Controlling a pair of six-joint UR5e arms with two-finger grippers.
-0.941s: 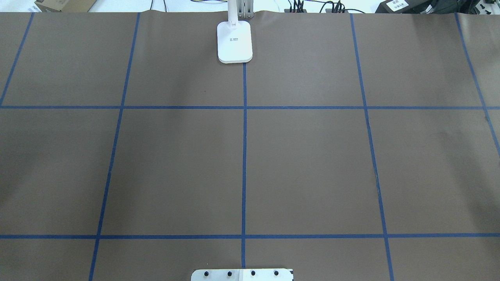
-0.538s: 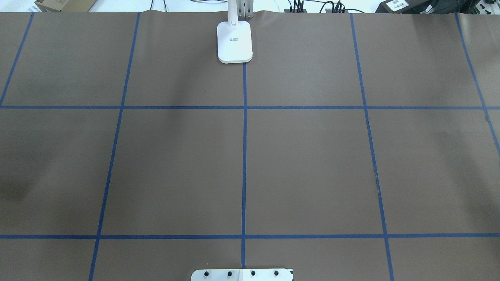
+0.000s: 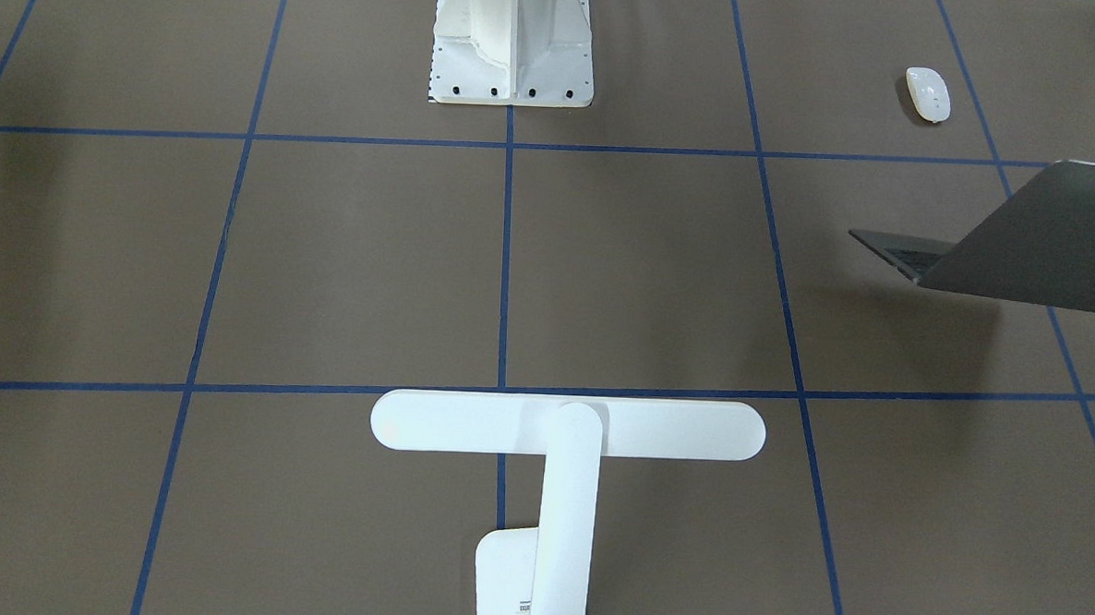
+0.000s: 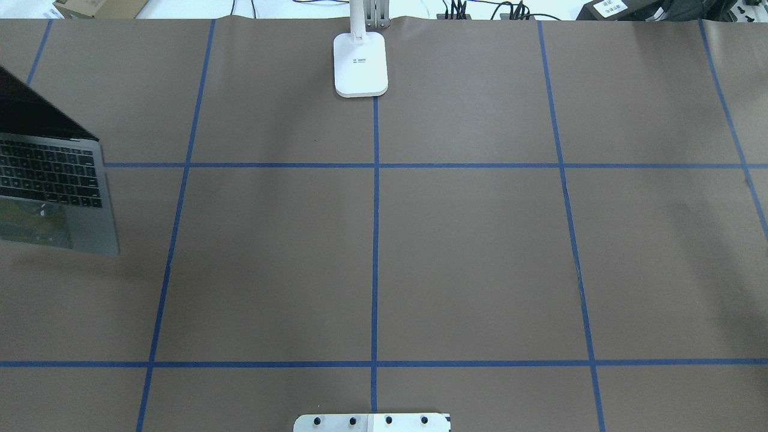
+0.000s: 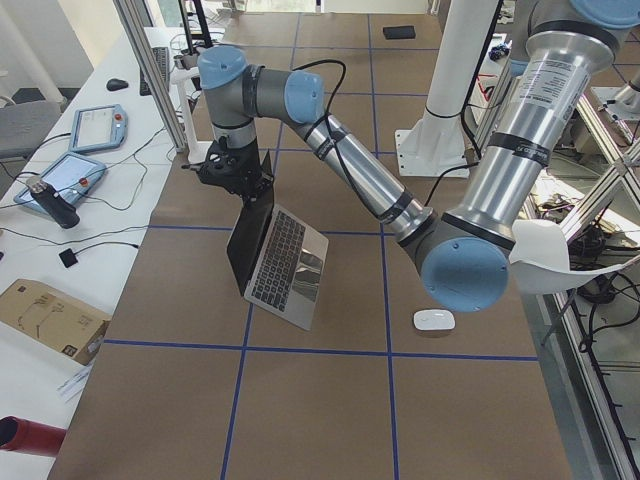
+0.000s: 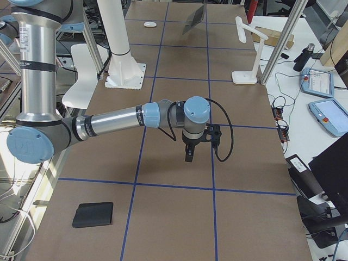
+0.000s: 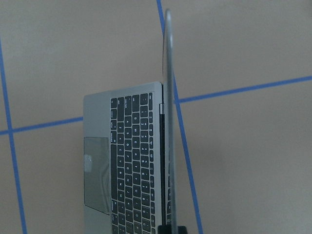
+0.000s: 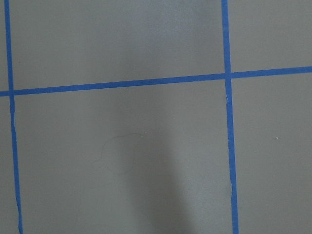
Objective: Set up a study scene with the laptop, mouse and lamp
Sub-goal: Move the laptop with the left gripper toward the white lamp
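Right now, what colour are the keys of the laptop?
Black keys on the grey laptop; clearest in the left wrist view.

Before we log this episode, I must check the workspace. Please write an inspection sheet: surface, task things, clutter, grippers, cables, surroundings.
Surface: brown table with a blue tape grid.
Job's things: laptop open, at the robot's left end; mouse apart from it, nearer the robot; lamp standing at the middle of the far edge.
Clutter: flat black pad at the robot's right end.
Grippers: left gripper at the laptop lid's top edge; right gripper over bare table; the left is nearly shut, the right open.
Cables: black cables beyond the far edge.
Surroundings: white pedestal; side bench with a cardboard box.
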